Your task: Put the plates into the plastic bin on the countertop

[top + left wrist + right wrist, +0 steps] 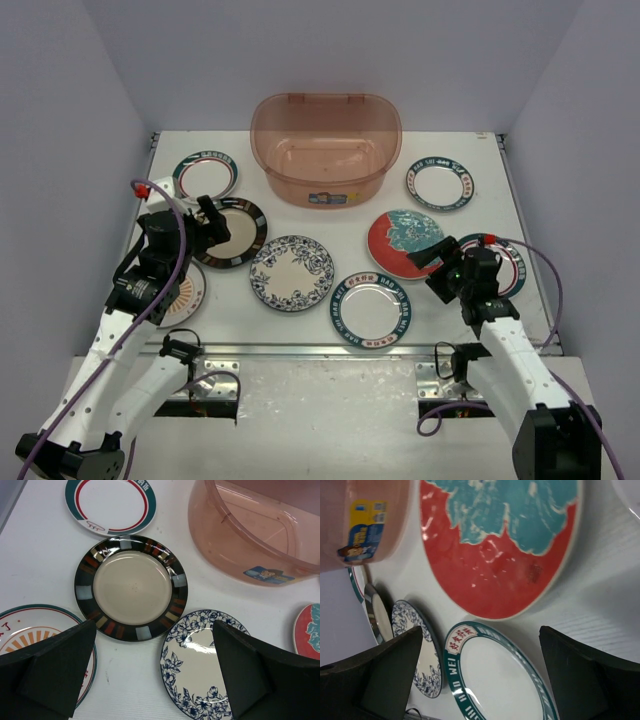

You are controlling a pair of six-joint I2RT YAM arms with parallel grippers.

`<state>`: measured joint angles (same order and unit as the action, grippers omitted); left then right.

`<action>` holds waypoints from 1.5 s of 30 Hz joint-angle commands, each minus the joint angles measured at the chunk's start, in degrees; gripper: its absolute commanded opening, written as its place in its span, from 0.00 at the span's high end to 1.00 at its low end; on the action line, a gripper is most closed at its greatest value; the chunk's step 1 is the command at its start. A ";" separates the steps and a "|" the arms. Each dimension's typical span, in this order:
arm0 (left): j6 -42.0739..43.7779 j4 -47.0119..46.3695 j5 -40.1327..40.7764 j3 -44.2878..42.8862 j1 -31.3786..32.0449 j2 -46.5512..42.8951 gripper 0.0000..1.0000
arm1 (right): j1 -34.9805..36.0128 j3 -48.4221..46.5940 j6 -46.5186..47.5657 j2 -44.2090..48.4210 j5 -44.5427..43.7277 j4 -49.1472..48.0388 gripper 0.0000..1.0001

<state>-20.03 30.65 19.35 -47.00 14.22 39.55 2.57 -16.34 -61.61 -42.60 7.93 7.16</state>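
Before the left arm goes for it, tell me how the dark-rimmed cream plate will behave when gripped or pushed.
Likely rigid and brittle: the dark-rimmed plate looks like glazed ceramic. Probably slippery, given the shiny reflections on its rim. It lies flat on the countertop, so a push should slide it, not tip it.

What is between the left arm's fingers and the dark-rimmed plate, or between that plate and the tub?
Nothing visible. The left fingers hang open by the dark-rimmed plate, and only bare countertop lies between it and the plastic bin.
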 commanded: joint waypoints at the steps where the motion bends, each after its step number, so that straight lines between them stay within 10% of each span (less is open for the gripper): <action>1: 0.17 -2.53 -1.15 0.25 0.37 0.00 0.00 | 0.35 5.81 -12.96 -2.15 -0.93 -16.83 0.01; 11: 0.26 -2.79 -2.20 0.33 0.37 0.44 0.00 | 3.67 8.55 -24.59 2.37 -16.55 -2.94 0.02; 18: 0.34 -2.71 -1.99 0.42 0.37 0.13 0.00 | 3.63 11.29 -24.61 -8.37 -13.60 -15.96 0.11; 32: 0.30 -2.62 -0.45 0.07 0.37 -1.14 0.00 | 3.58 17.13 -28.00 -22.66 -20.98 -30.17 0.52; 40: 0.26 -2.55 -0.91 0.07 0.37 -0.97 0.00 | 3.58 17.79 -27.95 -32.78 -15.89 -43.79 1.00; 45: -0.07 -2.69 -2.69 -0.40 0.37 -0.64 0.00 | 3.58 16.57 -27.53 -23.91 -16.33 -38.09 1.00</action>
<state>-20.01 30.63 18.16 -46.81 14.22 38.98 6.13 -3.32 -90.16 -72.93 -7.08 -35.76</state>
